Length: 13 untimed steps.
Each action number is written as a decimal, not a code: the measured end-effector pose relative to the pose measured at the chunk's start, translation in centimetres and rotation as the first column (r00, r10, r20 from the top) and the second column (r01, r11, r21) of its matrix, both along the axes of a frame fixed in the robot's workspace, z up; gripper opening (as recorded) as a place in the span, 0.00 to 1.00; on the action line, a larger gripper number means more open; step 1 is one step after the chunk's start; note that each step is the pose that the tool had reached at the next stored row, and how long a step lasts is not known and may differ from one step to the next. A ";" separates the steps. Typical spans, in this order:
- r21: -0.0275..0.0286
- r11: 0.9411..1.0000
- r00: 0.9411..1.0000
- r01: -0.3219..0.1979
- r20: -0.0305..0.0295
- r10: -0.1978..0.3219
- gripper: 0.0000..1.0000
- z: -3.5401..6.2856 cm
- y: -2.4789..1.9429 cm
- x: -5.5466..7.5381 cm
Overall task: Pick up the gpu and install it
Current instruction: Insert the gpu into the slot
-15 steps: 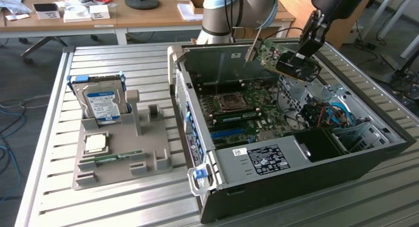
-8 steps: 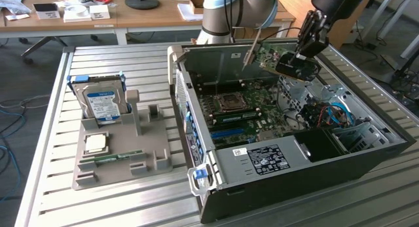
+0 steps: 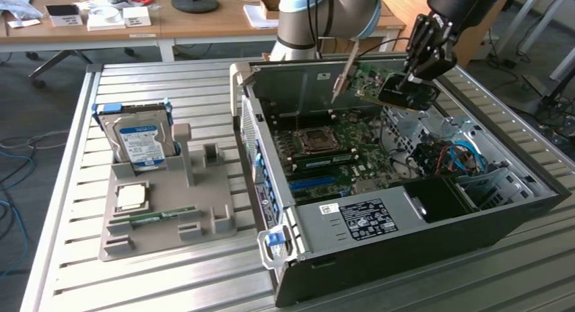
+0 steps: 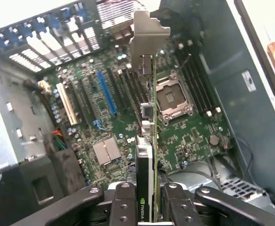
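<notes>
Exterior view: gpu (image 3: 370, 81) picked up, held above open case (image 3: 404, 255).
Pincer (image 4: 148, 205): clamped on gpu.
Left: gpu not yet seated in board (image 4: 193, 136).

Exterior view: bright, even daylight. The slatted table (image 3: 180, 285) carries a soft sheen. The computer case (image 3: 404, 251) interior lies in shade. Wrist view: areas outside the case wash out white, and the gpu (image 4: 146, 113) bracket gleams pale.

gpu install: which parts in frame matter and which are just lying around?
In play: gpu, clamped in the jaws above the open case; motherboard.
Lying about: hard drive, CPU, RAM stick, all on the grey holder.
</notes>
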State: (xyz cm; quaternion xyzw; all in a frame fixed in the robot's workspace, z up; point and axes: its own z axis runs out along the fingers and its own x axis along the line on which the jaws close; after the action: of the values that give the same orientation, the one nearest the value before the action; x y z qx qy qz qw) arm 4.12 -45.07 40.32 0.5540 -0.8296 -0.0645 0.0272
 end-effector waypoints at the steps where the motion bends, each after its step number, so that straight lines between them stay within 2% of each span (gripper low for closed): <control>1: 0.000 1.000 1.000 -0.013 0.000 0.013 0.27 0.00 0.00 0.0; 13: -0.001 1.000 1.000 -0.019 0.000 0.019 0.27 0.00 0.00 0.0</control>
State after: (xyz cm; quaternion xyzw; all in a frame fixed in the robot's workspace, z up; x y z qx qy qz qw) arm 4.12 -45.07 40.32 0.5619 -0.8242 -0.0640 0.0279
